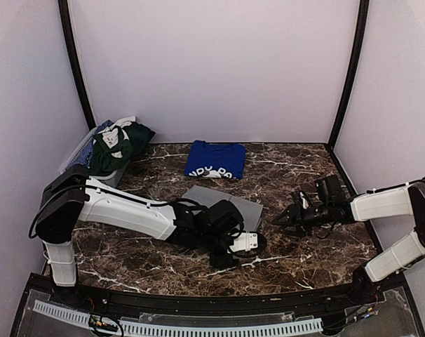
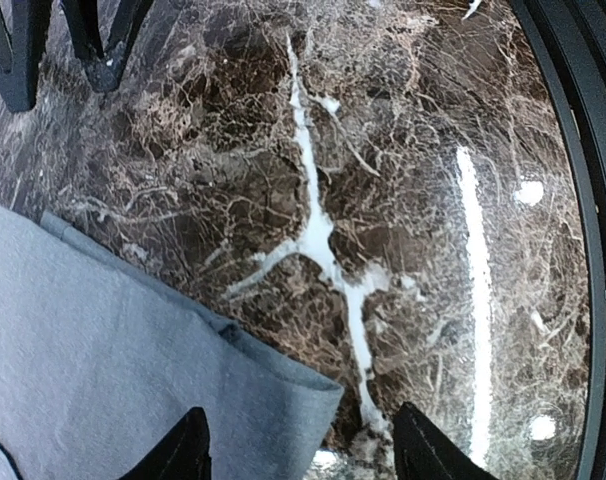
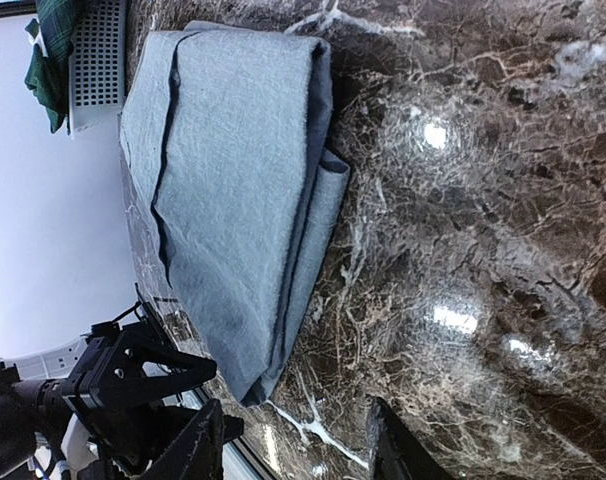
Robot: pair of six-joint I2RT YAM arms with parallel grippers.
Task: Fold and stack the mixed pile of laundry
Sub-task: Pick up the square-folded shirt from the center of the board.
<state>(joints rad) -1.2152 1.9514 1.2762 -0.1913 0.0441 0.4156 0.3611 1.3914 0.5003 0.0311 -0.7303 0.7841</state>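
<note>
The grey shirt [image 1: 230, 200] lies folded flat at the centre of the bench [image 1: 304, 168]. The blue T-shirt [image 1: 214, 159] lies folded behind it, near the back edge. The two are apart, so we judge that the stack is not yet built. The green garments [image 1: 118, 144] sit in the basket [image 1: 79, 151] at the back left corner, outside the working area.

The left fingers [image 2: 188, 455] stand open and grip nothing. They hang low over a front corner of the grey shirt. One finger is above the cloth, the other is above bare bench, and the cloth corner lies between them. We judge that this position suits a pinch at that corner.

The right fingers [image 3: 205, 450] are also open and empty. They are held low over bare bench just beside the right edge of the shirt and point toward it. We judge that this keeps the right arm out of the left arm's way and ready to take the other side.

The layered edges of the shirt face the right fingers. We expect the cloth to sag or unfold if it is lifted by one corner, so the transfer calls for support on both sides.
</note>
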